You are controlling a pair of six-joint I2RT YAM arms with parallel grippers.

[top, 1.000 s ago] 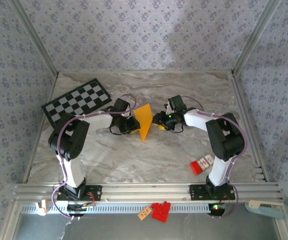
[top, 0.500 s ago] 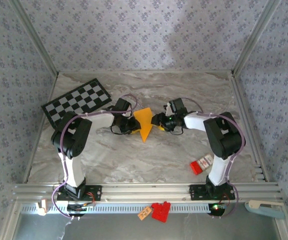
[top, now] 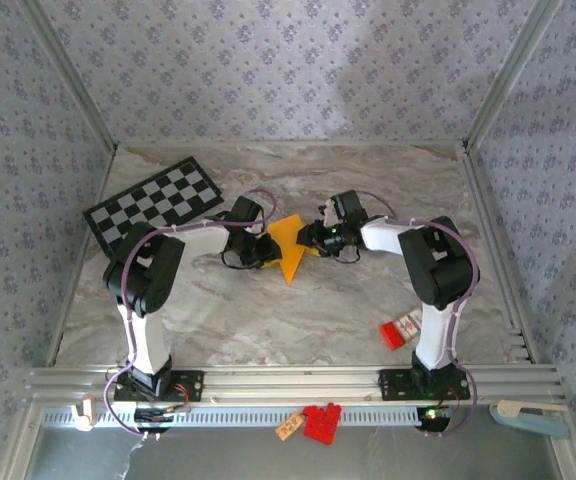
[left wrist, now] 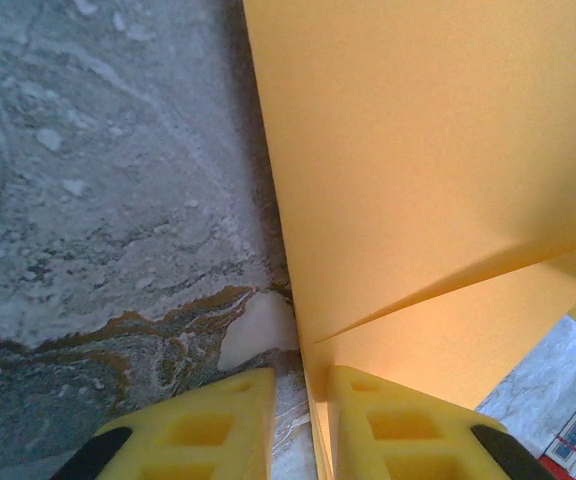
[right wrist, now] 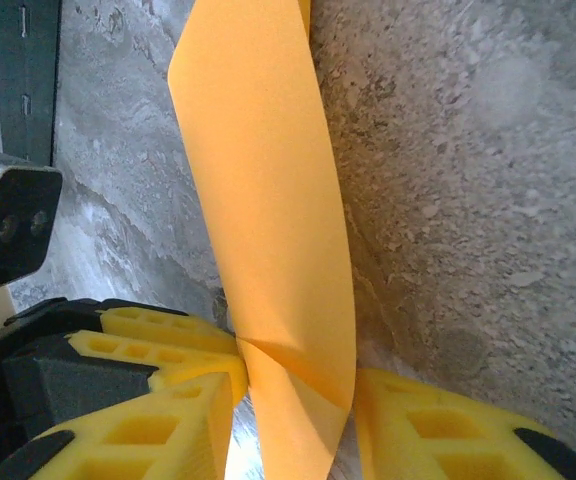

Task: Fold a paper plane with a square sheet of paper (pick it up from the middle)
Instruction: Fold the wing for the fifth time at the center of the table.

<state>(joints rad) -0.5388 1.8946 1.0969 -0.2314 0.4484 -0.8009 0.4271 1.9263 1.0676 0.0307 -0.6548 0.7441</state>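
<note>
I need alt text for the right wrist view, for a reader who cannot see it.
A folded strip of orange-yellow paper runs down the frame and passes between the two yellow fingers of the right end effector. The left end effector meets the paper's left edge at a crease, and grey marble table lies behind.

The near half of the marble table (top: 268,320) lay open. A sheet of paper (top: 290,245) stood mid-table, the checkered board (top: 155,203) filled the far left (lying flat), and a small red block (top: 404,328) sat by the right arm's base.
</note>
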